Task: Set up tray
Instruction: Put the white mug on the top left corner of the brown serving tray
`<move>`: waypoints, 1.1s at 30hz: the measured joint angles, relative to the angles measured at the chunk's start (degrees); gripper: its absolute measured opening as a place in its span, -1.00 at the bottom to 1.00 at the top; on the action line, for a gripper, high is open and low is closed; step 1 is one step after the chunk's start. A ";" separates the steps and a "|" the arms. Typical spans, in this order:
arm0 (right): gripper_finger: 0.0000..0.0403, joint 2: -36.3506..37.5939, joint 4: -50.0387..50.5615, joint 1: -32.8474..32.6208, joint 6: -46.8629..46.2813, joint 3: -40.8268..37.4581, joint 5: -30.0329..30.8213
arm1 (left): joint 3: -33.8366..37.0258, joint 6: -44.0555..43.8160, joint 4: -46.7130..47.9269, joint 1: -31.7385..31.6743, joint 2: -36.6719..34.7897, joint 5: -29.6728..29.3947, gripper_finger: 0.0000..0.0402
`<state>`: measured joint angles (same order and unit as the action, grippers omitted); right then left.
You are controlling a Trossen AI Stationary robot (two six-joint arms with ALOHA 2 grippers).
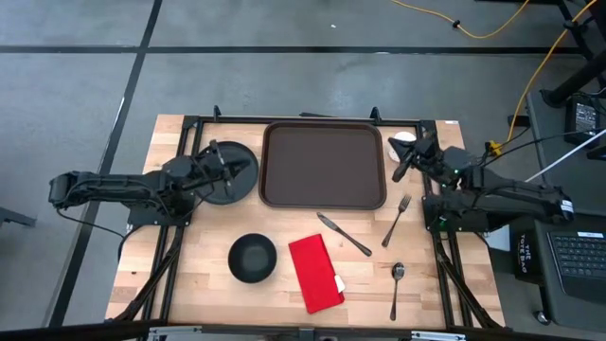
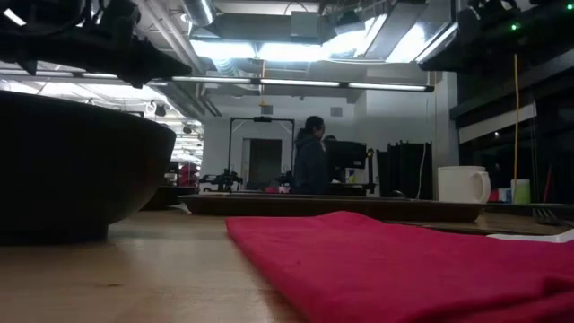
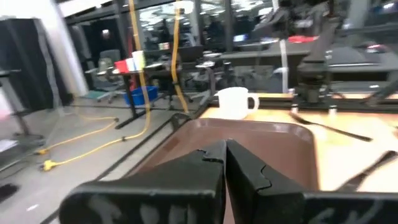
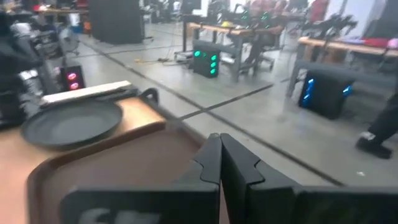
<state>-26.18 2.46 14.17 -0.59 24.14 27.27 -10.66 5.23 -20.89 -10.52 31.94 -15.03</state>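
The left gripper point(image 1: 224, 163), fingers pressed together and holding nothing, hovers over the round black plate point(image 1: 227, 174) just left of the large dark brown rectangular tray point(image 1: 324, 165). The right gripper point(image 1: 401, 169), likewise closed and empty, sits just off the tray's right edge beside the white mug point(image 1: 404, 142). The tray lies at the far middle of the pale wooden table point(image 1: 189, 275), its long axis running left to right, bare inside and squarely between the two arms. The black bowl point(image 1: 252, 258), red folded napkin point(image 1: 315, 273), knife point(image 1: 343, 234), fork point(image 1: 396, 220) and spoon point(image 1: 397, 287) lie nearer. Each arm is about equally close; the plate favours the left.
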 joint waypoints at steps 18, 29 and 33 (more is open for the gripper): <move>-0.98 -7.08 6.37 5.49 -5.10 5.70 -7.55 | -2.81 -8.66 -4.68 -14.93 12.66 17.79 -0.98; -0.98 -20.39 38.47 9.44 -21.53 26.61 -3.35 | -6.16 -8.13 -4.39 -15.11 19.92 19.56 -0.98; -0.95 -24.93 44.47 13.82 -19.48 32.49 -4.49 | -7.68 -7.55 -4.01 -15.11 23.19 19.24 -0.98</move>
<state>-51.11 46.92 27.99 -20.08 56.63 22.77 -18.34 -2.32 -24.89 -25.63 55.13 4.21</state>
